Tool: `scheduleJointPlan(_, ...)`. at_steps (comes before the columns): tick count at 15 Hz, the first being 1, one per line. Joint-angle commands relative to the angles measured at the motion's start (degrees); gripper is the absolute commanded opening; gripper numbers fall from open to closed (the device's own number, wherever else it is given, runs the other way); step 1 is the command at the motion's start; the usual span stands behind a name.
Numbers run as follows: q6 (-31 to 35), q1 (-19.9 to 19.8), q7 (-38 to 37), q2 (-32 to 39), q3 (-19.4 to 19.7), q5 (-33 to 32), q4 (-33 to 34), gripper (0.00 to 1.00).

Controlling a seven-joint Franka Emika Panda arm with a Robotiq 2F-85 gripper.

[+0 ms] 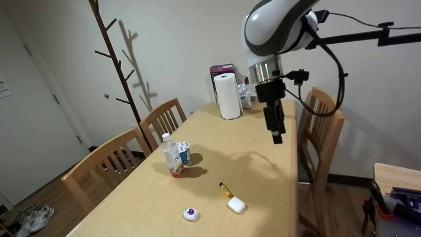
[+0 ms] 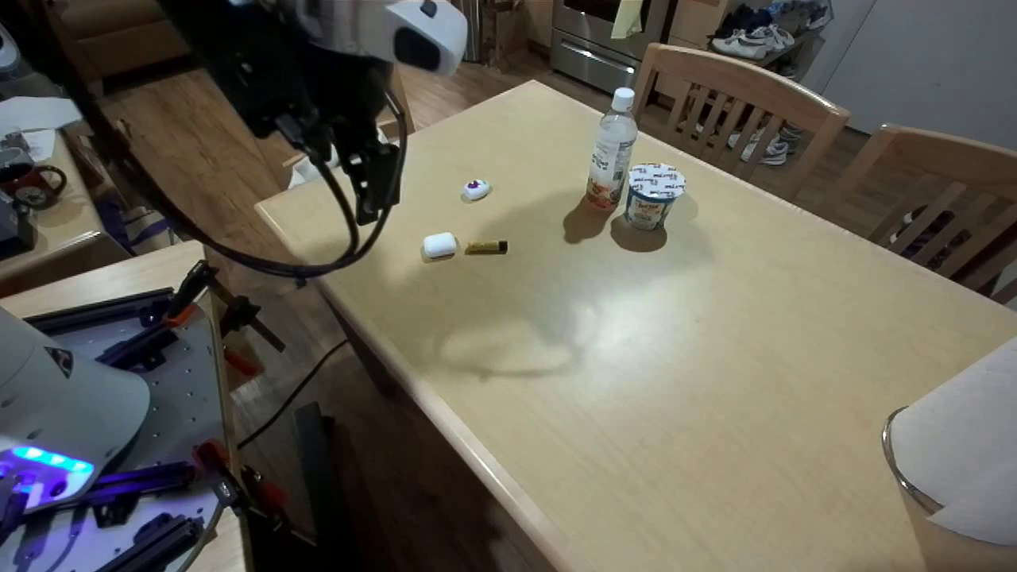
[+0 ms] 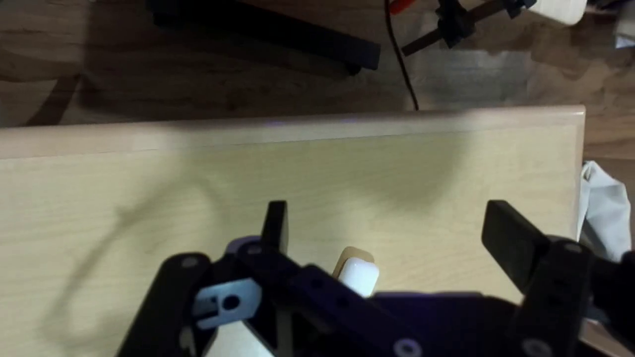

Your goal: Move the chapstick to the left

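Tool (image 3: 387, 223), jaws apart, fronts wrist view; chapstick (image 1: 226, 190) shows only in both exterior views

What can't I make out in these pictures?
Chapstick: any print too small to read, both exterior views.
White case: lower end hidden by the gripper, wrist view.
Cup: partly behind the bottle in an exterior view.
Paper towel roll: cut off by an exterior view's right edge.

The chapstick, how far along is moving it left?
Done: nothing I can confirm; the chapstick lies beside the white block. In hand: nothing; the wrist view shows open, empty jaws. Left: likely grasp, leftward move and release, since the jaws hang clear of it.
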State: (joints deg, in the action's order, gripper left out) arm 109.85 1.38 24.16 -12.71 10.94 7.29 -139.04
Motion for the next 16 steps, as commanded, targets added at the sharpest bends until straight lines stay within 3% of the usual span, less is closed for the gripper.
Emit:
scheduleJointPlan(1, -2.5, 0.7, 4.1, 11.3, -3.1, 0.3, 6.2, 1.0)
scheduleJointPlan(3, -3.4, 0.0, 3.7, 15.1, -4.8, -1.0, 8.1, 1.0)
scheduleJointPlan(9, -2.8, -1.8, 2.5, 15.5, -6.1, -0.3, 7.8, 1.0)
scheduleJointPlan(12, 3.2, -0.8, -1.2, 18.0, -7.6, -1.2, 7.0, 1.0)
scheduleJointPlan(16, 12.3, 1.9, -9.5, 23.5, -11.0, -12.2, 8.6, 1.0)
